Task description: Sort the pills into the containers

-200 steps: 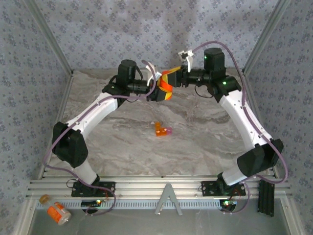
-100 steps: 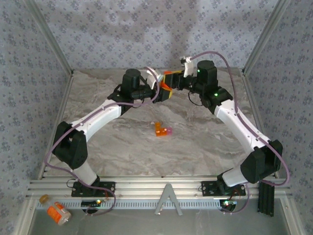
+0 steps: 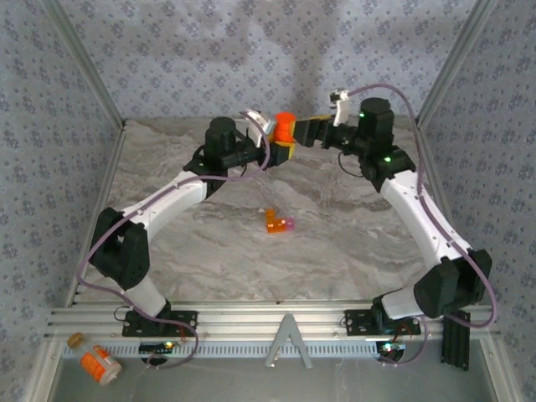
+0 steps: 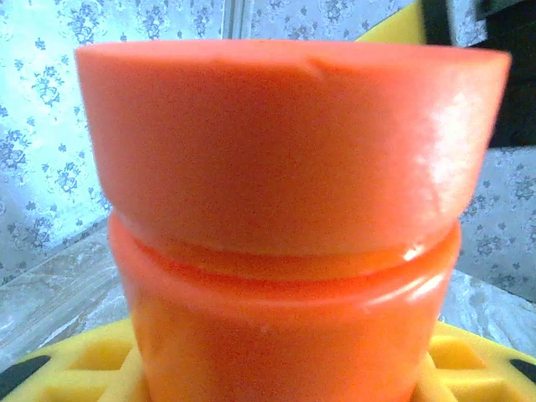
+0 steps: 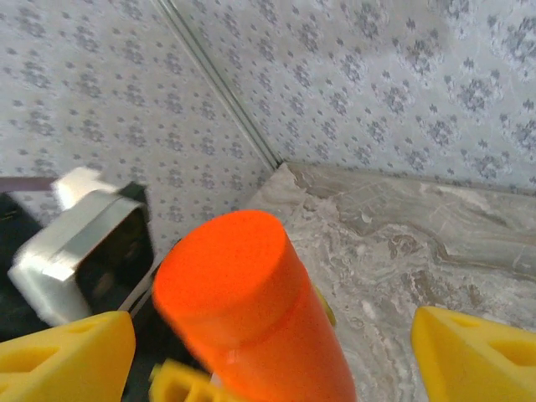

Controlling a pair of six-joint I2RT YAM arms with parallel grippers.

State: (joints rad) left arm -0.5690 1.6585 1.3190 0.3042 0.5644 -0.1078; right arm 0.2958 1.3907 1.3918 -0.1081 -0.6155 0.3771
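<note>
The orange pill bottle (image 3: 284, 127), cap on, stands upright above the back of the table. My left gripper (image 3: 280, 147) is shut on its lower body; in the left wrist view the bottle (image 4: 285, 209) rises close up between yellow fingers (image 4: 79, 364). Just right of the cap, my right gripper (image 3: 308, 131) is open. In the right wrist view its yellow fingertips (image 5: 67, 352) stand wide apart on either side of the bottle (image 5: 251, 301), not touching it. The tiny orange box with a pink end (image 3: 279, 224) lies mid-table. The pills are hidden.
A clear bottle with an orange label (image 3: 99, 362) lies on the metal shelf at the front left, beyond the table's near rail. Patterned walls close in the table (image 3: 352, 243) at the left, back and right. Both arms reach to the back centre.
My right gripper has opened, let go of the bottle's cap end and drawn back to the right. The left gripper has turned the bottle upright and shifted slightly towards the back.
</note>
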